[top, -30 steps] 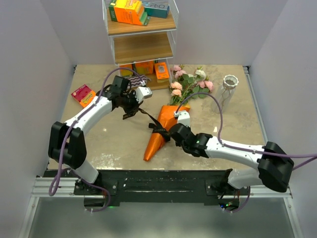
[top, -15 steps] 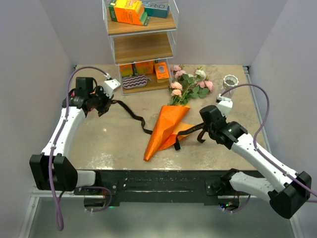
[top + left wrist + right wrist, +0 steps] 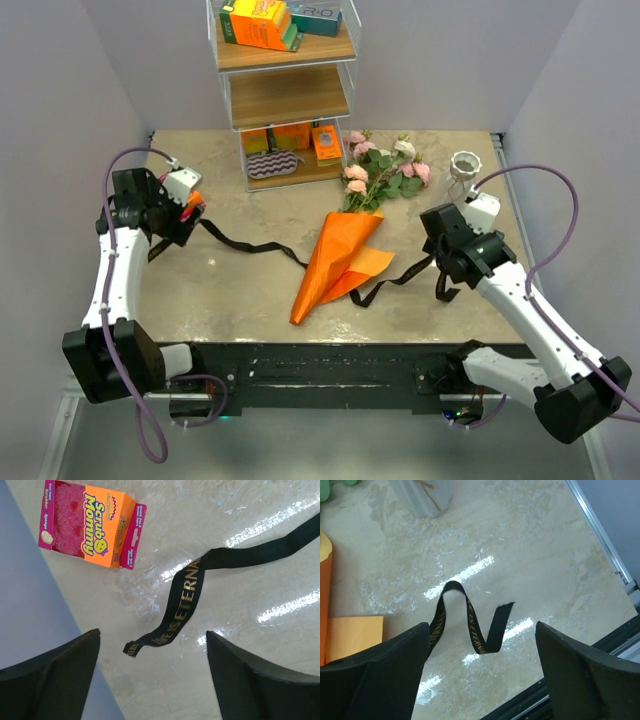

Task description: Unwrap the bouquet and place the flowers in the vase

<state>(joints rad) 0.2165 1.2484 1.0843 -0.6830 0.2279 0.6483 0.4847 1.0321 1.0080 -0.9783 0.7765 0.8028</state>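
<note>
Left gripper (image 3: 151, 635) and right gripper (image 3: 482, 626) both gape empty; ribbon (image 3: 245, 246) trailing beside the paper (image 3: 340, 255) might snag a jaw, dragging flowers (image 3: 380, 175).

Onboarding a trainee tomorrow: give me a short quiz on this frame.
1. True or false: the flowers lie on the table, outside the vase.
2. The black ribbon is: A) tied in a bow; B) untied, trailing out both sides of the orange paper; C) inside the vase.
3. Fill in: the left claw and right claw are both ____.
Key: 1 true; 2 B; 3 open.
</note>
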